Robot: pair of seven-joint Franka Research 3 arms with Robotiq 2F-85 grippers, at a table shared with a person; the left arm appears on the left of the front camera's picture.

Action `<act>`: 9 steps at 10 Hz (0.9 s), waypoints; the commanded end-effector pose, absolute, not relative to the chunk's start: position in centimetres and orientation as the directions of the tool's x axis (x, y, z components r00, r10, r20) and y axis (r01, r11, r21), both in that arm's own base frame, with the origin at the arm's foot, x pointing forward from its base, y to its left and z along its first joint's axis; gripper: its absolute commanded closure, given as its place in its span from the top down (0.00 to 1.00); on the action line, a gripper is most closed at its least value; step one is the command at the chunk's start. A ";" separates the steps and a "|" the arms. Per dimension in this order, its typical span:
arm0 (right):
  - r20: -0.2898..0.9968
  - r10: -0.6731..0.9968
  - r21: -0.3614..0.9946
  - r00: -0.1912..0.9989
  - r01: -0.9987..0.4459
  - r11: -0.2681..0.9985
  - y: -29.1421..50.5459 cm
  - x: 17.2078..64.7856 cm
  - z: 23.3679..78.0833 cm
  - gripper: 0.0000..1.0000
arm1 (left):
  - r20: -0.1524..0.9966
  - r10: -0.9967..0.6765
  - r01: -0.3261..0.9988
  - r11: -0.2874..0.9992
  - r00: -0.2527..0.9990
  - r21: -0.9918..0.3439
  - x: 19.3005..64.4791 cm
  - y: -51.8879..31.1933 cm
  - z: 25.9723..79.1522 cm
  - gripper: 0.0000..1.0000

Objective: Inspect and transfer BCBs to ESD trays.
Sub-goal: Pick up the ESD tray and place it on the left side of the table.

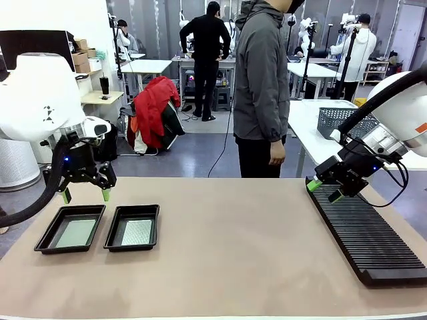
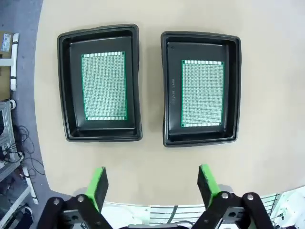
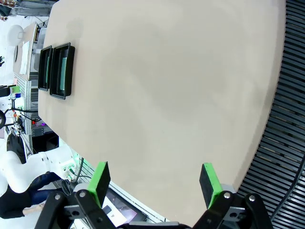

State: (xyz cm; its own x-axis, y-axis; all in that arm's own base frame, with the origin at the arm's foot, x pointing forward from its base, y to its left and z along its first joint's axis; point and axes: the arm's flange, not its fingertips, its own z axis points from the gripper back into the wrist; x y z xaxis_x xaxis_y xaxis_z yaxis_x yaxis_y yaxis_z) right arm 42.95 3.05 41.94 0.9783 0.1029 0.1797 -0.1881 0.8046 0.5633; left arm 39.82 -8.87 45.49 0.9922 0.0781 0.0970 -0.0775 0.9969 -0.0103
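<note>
Two black two-finger grippers with green pads stand with jaws apart and empty. Just below the left gripper (image 1: 85,195) lie two shallow black plastic ESD trays (image 1: 45,238) (image 1: 115,241) side by side, each holding one thin green rectangular circuit board (image 1: 75,233) (image 1: 137,232). Across the tan table (image 1: 233,253), the right gripper (image 1: 325,191) hovers over the far end of one long black ribbed rack (image 1: 367,237).

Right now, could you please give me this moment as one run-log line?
left gripper: open, above trays | right gripper: open, over rack | trays: one green board each
</note>
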 end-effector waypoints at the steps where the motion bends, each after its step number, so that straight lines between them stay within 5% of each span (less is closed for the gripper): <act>1: 0.178 0.082 0.563 0.981 -0.170 0.808 3.3 43.0 42.0 1.00 | 0.093 0.096 -0.097 0.995 0.991 0.003 40.0 -8.9 45.9 1.00; 9: 0.178 0.082 0.563 0.981 -0.170 0.808 3.3 43.0 42.0 1.00 | 0.103 0.078 -0.077 0.997 0.992 -0.012 40.0 -8.9 45.8 1.00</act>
